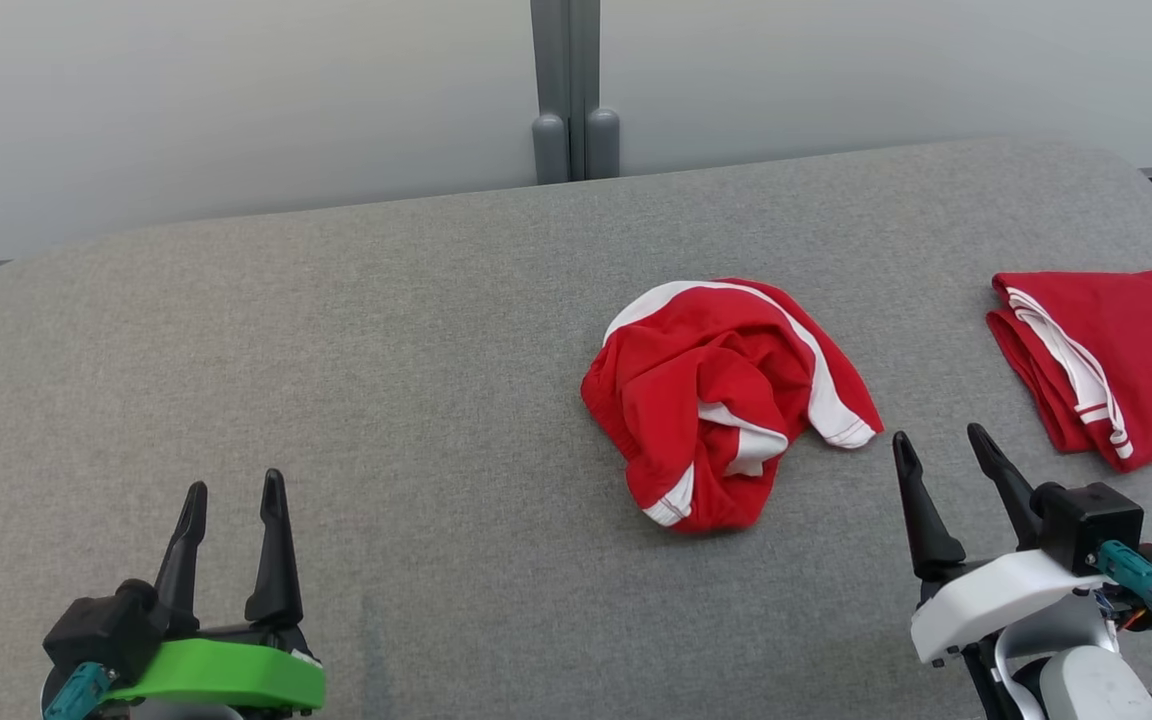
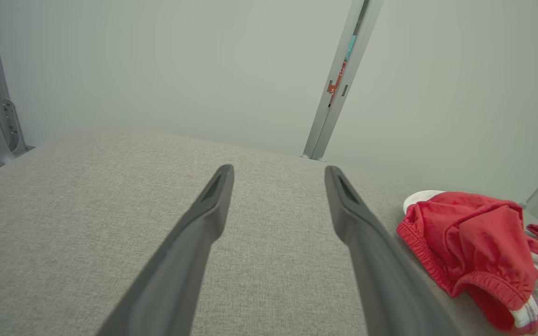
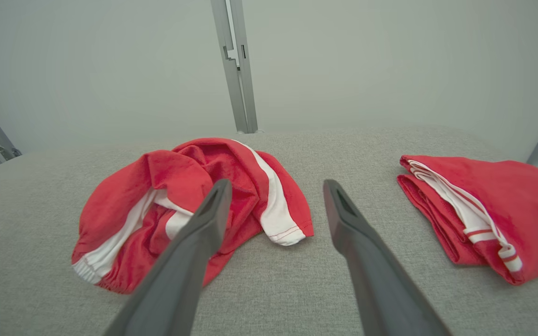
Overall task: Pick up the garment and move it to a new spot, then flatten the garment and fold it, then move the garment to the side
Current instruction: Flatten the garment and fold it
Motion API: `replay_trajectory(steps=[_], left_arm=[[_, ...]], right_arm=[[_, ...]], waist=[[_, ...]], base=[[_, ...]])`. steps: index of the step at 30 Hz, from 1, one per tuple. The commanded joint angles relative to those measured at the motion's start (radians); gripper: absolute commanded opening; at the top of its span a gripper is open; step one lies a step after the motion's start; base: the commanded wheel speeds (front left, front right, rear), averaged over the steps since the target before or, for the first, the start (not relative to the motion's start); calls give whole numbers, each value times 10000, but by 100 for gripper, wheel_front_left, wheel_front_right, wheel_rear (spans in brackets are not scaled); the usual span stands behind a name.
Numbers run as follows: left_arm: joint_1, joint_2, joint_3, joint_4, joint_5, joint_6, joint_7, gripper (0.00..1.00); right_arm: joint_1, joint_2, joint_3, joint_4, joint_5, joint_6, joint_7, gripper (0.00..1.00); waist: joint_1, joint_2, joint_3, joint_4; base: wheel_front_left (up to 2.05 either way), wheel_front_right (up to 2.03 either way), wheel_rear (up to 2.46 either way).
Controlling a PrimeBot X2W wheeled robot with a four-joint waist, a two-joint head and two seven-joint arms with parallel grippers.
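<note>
- Grey woven upholstery is stretching out beneath me as a wide padded table (image 1: 386, 330) with rounded corners, its weave looking coarse and grippy.
- I am holding my left gripper (image 1: 233, 488) low at the near left, its two long dark fingers spread with nothing between them, well apart from any cloth.
- I am holding my right gripper (image 1: 936, 435) at the near right, jaws likewise parted and empty, its tips sitting just beside the crumpled shorts (image 1: 721, 400) without touching them.
- Those shorts are lying bunched in a soft mound right of the table's middle: thin red knit, white side stripes, a gathered elastic band curling along one edge.
- I am judging that the first step is only beginning. The pickup is not yet made, and the next move is calling for my left fingers to reach right and pinch a raised fold or the elastic band.
- Farther right, a folded red garment (image 1: 1126, 350) with white trim is resting flat, apart from the mound.
- Beyond, pale wall panels (image 1: 236, 100) are meeting at a grey post (image 1: 574, 90).
</note>
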Motion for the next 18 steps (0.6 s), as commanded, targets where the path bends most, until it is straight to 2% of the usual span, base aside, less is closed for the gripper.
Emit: replay_trajectory(steps=[1,9,18], left_arm=[[160,7,2,25,-21,-36,-24,100],[-251,26,-491,242,-129,-47,-25,100],[-1631,574,-3147,1068,-1174,-47,772,100]], right_arm=[[3,-4,17,28,1,-16,-12,100],[-62,67,63,-1,45,-16,-50,100],[-483,74,445,-32,69,-16,-63,100]], waist=[[0,0,4,-5],[0,0,89,-12],[0,0,706,-439]], base=[[0,0,0],[0,0,0],[0,0,0]])
